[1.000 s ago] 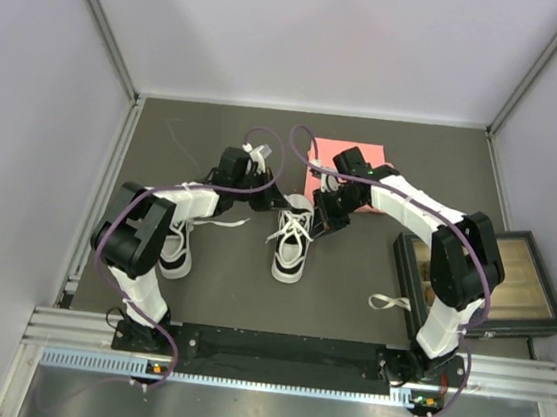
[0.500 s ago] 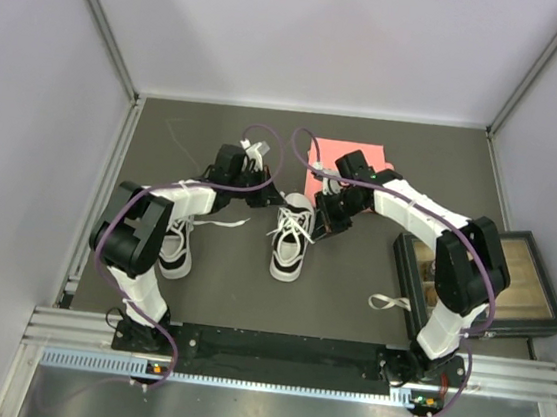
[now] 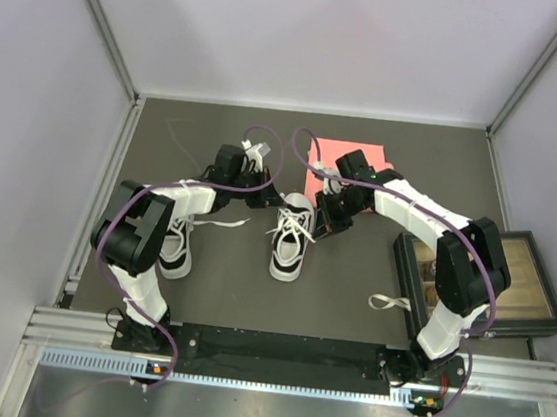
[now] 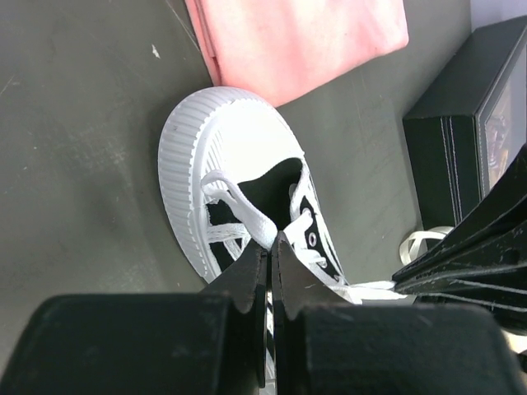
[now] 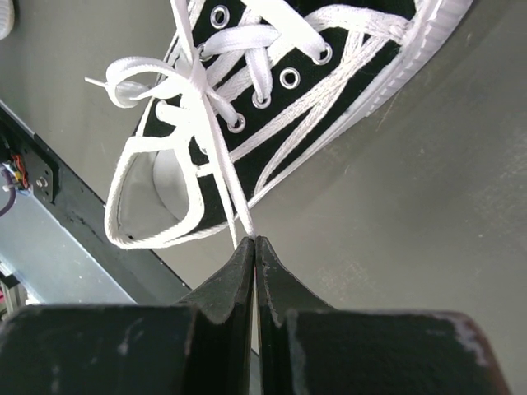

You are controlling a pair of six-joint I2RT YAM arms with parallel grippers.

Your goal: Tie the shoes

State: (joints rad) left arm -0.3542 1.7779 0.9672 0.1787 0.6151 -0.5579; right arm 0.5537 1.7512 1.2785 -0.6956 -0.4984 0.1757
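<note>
Now the left gripper point(image 4: 270, 251) and right gripper point(image 5: 254, 247) each pinch a lace point(image 5: 216, 156), the sneaker point(image 4: 239, 132) just beyond their fingertips.

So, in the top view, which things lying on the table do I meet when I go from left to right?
white sneaker beside the left arm → white sneaker in the middle → black framed picture. I leave out the pink cloth and the loose white strip because they overlap.
</note>
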